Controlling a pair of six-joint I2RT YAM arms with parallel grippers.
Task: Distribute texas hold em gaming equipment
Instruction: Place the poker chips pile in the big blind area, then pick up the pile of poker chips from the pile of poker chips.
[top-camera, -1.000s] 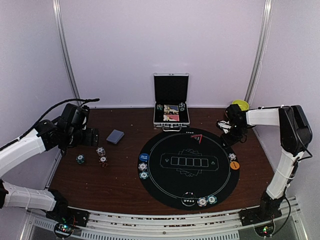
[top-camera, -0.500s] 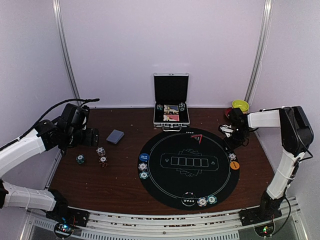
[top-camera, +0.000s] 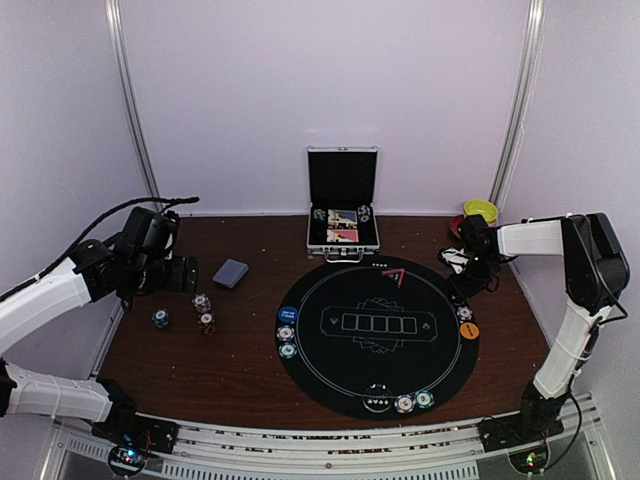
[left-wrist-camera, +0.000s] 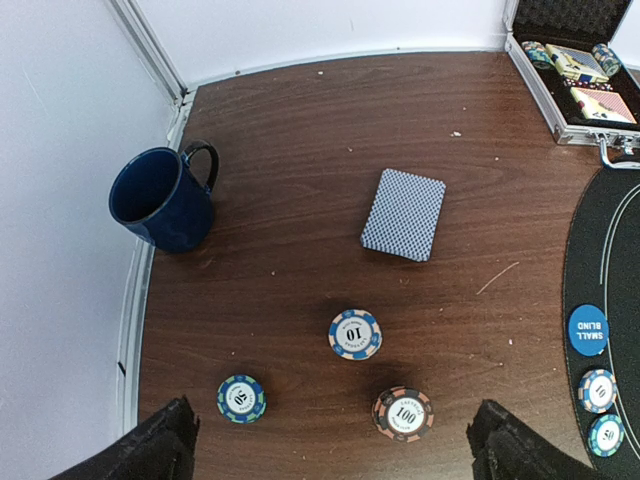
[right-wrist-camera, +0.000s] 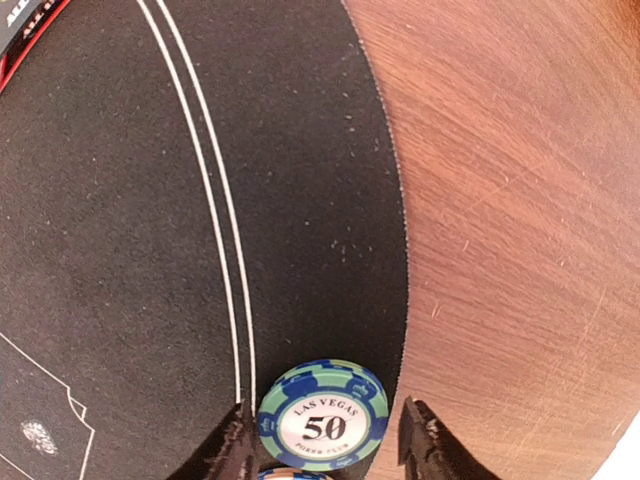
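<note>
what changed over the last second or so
The right claw shifted slightly rightward and nearer in the overhead view, straddling a blue-green striped 50 chip at the round black mat's edge. The left claw, the grey-blue-backed card deck and the loose chips stayed put.

Top external view: taken from high above and behind the near edge, facing down and toward the far side. The whole table (top-camera: 220, 350) is covered from well back.

Left wrist view: taken from mid height over the left side, facing down and far. The card deck (left-wrist-camera: 403, 214), mug (left-wrist-camera: 160, 200) and a corner of the case (left-wrist-camera: 580, 80) are included. The deck, the case and the left rim of the mat (left-wrist-camera: 615, 250) are shared with the top view.

Right wrist view: taken very close above the mat's right rim, facing straight down on a 50 chip (right-wrist-camera: 322, 416). That rim is shared with the top view.
</note>
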